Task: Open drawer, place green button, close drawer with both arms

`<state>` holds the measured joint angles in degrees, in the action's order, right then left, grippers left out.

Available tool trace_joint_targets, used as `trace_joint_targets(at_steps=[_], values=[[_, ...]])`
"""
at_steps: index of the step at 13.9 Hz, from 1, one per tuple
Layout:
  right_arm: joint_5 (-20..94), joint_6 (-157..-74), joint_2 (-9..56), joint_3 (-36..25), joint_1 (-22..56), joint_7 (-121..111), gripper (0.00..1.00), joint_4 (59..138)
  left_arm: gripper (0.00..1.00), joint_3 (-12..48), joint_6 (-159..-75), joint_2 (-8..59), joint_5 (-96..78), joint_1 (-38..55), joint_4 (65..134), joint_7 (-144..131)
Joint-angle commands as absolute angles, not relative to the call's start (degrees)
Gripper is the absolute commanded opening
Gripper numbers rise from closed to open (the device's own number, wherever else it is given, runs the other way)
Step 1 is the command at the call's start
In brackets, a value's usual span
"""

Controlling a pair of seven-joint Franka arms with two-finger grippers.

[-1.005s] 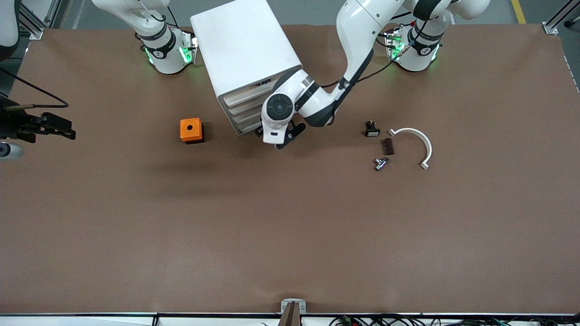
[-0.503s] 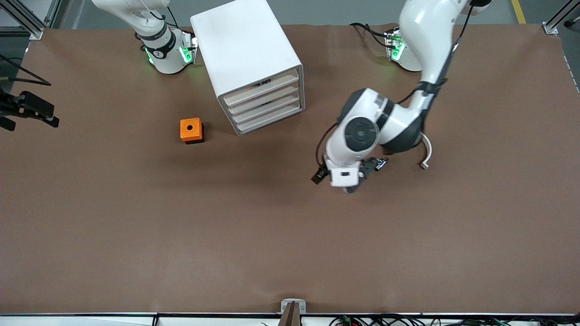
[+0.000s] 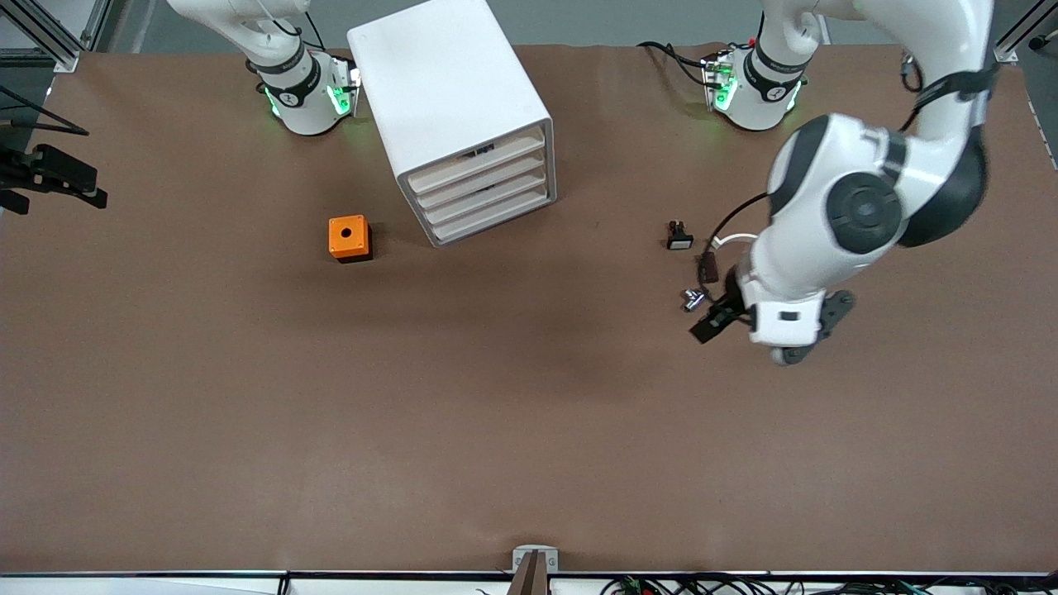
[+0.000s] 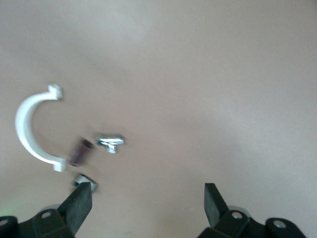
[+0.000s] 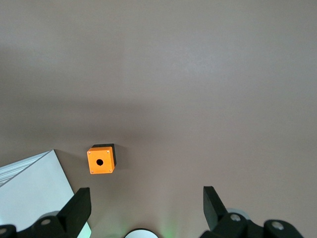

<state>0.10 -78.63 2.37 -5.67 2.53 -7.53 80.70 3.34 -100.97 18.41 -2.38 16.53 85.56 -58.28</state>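
The white cabinet point(image 3: 450, 91) stands near the robots' bases, and all its trays look shut, the lower drawer point(image 3: 488, 207) included. No green-capped button shows in any view. My left gripper point(image 3: 769, 330) is open and empty, up over the table beside a group of small parts toward the left arm's end. In the left wrist view it point(image 4: 146, 201) has only bare table between its fingers. My right gripper point(image 3: 50, 178) waits high at the right arm's end of the table, open and empty in the right wrist view point(image 5: 144, 207).
A black-and-white switch point(image 3: 679, 235), a brown piece point(image 3: 707, 267), a silver metal part point(image 3: 694, 298) and a white curved clamp point(image 4: 29, 129) lie by the left gripper. An orange box with a hole point(image 3: 349, 238) sits beside the cabinet and shows in the right wrist view point(image 5: 101, 159).
My left arm has swung away from the cabinet's front to over the small parts at the left arm's end. The right gripper shifted slightly at the table's edge.
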Motion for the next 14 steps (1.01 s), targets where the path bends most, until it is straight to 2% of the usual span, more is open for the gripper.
trace_joint_targets(at_steps=[1,8,11,14], values=[[0.9,-78.4,0.6,-4.8,1.9,-7.7,1.00,81.2,1.00,4.1,-95.0,11.7,-1.1,11.7,87.4,-49.5],[3.0,-80.8,-3.0,-5.0,1.8,-3.4,1.00,85.4,1.00,3.4,-84.6,1.2,-0.4,3.4,88.5,-20.2],[2.3,-85.2,-7.5,-5.0,1.7,-7.0,1.00,92.2,1.00,3.3,-85.1,-3.4,-0.4,1.4,92.7,-15.0],[2.2,-85.2,-7.8,-5.2,1.6,-7.1,1.00,92.5,1.00,3.6,-87.1,-6.3,-0.4,0.5,95.6,-13.3]])
